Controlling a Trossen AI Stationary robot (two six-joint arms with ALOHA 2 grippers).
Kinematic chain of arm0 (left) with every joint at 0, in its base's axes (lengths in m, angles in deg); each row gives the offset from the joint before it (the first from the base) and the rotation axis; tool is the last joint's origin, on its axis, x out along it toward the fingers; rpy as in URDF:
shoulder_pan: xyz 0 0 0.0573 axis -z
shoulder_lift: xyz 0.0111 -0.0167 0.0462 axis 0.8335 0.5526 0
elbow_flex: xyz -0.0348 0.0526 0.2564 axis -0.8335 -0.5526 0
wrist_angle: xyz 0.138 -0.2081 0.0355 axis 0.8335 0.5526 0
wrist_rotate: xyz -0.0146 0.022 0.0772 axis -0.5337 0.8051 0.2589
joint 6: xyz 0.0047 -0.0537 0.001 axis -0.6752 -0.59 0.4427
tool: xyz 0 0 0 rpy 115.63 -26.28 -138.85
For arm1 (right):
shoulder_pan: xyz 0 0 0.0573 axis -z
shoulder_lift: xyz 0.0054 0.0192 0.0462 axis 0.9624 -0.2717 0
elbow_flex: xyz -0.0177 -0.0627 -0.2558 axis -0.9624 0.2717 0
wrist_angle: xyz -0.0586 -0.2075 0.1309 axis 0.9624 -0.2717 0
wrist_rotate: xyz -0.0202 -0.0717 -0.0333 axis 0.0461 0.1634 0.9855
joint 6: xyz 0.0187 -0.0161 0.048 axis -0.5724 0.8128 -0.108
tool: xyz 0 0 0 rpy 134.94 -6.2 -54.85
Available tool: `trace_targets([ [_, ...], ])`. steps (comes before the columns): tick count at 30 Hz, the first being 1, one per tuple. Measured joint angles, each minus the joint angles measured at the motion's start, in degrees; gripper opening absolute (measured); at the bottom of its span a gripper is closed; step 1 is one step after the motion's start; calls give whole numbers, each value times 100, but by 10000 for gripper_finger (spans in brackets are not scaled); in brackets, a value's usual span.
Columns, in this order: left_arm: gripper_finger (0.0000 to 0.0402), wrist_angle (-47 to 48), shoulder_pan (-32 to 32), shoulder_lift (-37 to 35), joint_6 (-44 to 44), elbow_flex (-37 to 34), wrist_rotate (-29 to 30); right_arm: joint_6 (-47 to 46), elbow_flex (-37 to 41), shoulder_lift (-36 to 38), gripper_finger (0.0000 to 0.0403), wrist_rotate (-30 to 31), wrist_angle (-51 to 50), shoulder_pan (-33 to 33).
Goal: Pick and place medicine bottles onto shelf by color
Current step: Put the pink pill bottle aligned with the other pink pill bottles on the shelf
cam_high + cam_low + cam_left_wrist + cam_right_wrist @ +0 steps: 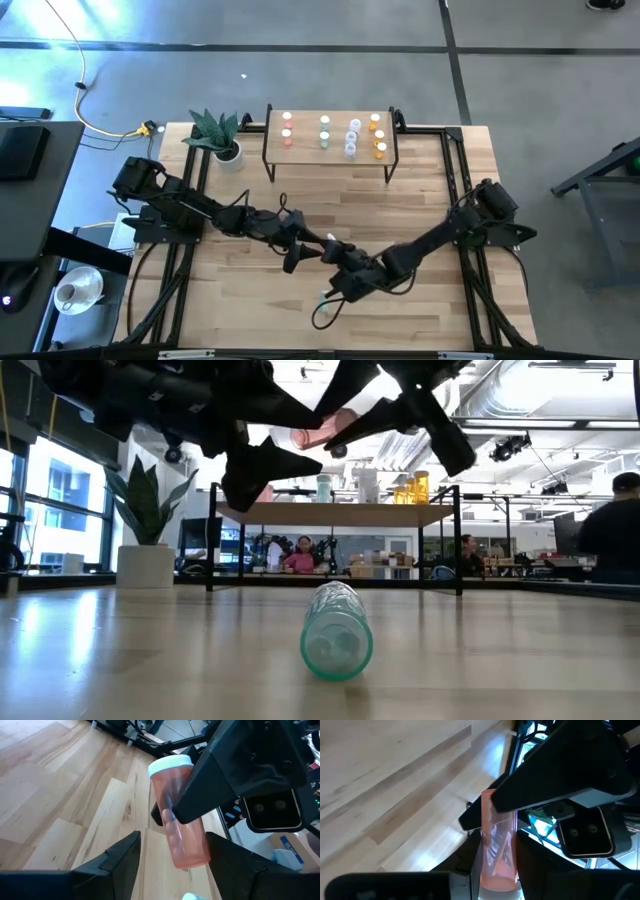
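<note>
On the shelf (330, 150) most bottles (352, 138) stand sorted — the closed right pincer (495, 870) grips a pink bottle (181, 820) between the open left pincer (172, 860); a green bottle (337, 630) lies on the bench (250, 300).

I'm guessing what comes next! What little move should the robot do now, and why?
Probably the left gripper should close on the pink bottle. Its fingers stand open on either side of it, while the right gripper is shut on the cap end, so a handover looks ready.

no readable text, no labels but a blue one on a cardboard box, no signs anywhere
</note>
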Motion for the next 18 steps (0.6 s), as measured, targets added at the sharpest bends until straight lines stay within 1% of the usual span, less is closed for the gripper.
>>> trace_targets([
  [10, 204, -29, -23, 0, 39, 0, -4, 13, 2, 0, 85, 8, 41, -2],
  [18, 158, -48, -23, 0, 42, 0, -4, -96, 4, 0, 85, 4, 6, -2],
])
